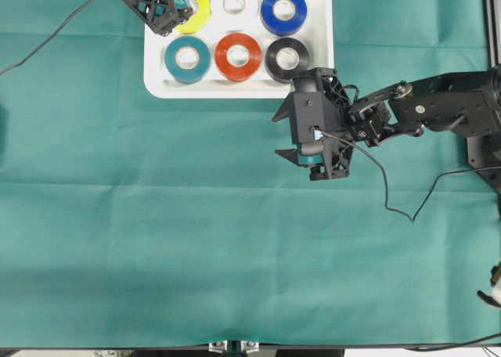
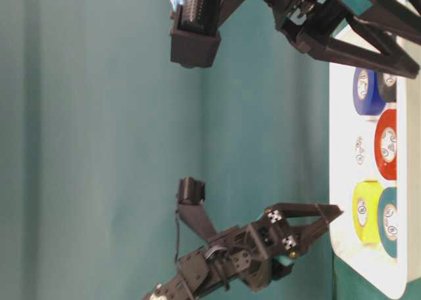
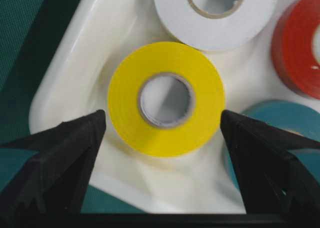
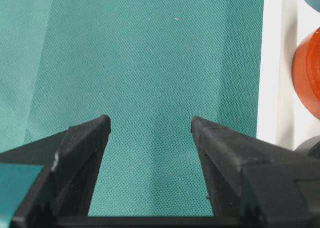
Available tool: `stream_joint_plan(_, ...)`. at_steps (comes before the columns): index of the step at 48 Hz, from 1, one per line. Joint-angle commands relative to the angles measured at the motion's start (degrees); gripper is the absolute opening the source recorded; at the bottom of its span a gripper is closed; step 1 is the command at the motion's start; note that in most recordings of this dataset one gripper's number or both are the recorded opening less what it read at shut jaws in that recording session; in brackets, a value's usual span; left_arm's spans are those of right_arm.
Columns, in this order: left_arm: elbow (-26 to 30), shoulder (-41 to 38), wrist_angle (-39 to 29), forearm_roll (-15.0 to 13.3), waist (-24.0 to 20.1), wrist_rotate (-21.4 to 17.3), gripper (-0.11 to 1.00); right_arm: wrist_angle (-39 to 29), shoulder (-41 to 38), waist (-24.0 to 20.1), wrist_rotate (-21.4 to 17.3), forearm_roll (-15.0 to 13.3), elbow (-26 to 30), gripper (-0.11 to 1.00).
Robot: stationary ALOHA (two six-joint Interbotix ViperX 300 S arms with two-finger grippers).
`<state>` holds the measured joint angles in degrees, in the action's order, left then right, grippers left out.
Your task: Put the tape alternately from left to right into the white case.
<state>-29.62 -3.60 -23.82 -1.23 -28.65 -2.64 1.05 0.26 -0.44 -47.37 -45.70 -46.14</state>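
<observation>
The table point(image 1: 156, 239) is covered with a green cloth. At its far edge sits the white case point(image 1: 156, 87), flat and wide.

There are 6 rolls of tape in the case, in 2 rows of 3. The far row has the yellow tape point(image 1: 196, 9), the white tape point(image 1: 233, 3) and the blue tape point(image 1: 283, 10). The near row has the teal tape point(image 1: 187, 58), the red tape point(image 1: 238, 56) and the black tape point(image 1: 286, 58). I see no tape lying out on the cloth, so I think the job is about done.

The left hand point(image 1: 174, 12) is right over the far left corner of the case. Its 2 fingers point(image 3: 75, 138) are spread wide, 1 on each side of the yellow tape. In the left wrist view there is a small gap between each finger and the roll, so the hand is not gripping it. The yellow tape lies flat in its corner, hole facing up, just beside the white tape and the teal tape.

The right hand point(image 1: 313, 157) is over bare cloth, just in front of the near right corner of the case. Its fingers are spread too, and nothing is between them.

The left hand is the near one to the yellow tape. It sits straight above the roll, so I think its next move is to lift straight up and away without bumping the roll.
</observation>
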Motion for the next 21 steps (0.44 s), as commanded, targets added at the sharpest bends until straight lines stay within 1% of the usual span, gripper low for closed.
stream_joint_plan(1,-0.44,3.78,0.44,0.00,1.41,-0.09,0.78,0.18,0.62,-0.09,-0.09,0.00,0.88,0.74)
stream_joint_plan(13,-6.59,10.90,0.53,0.09,6.94,-0.09,0.78,-0.18,0.70,-0.09,0.09,0.00,0.88,0.74)
stream_joint_plan(21,-11.07,15.73,1.93,0.09,10.90,-0.18,0.77,-0.18,1.05,-0.09,0.44,-0.09,1.14,0.74)
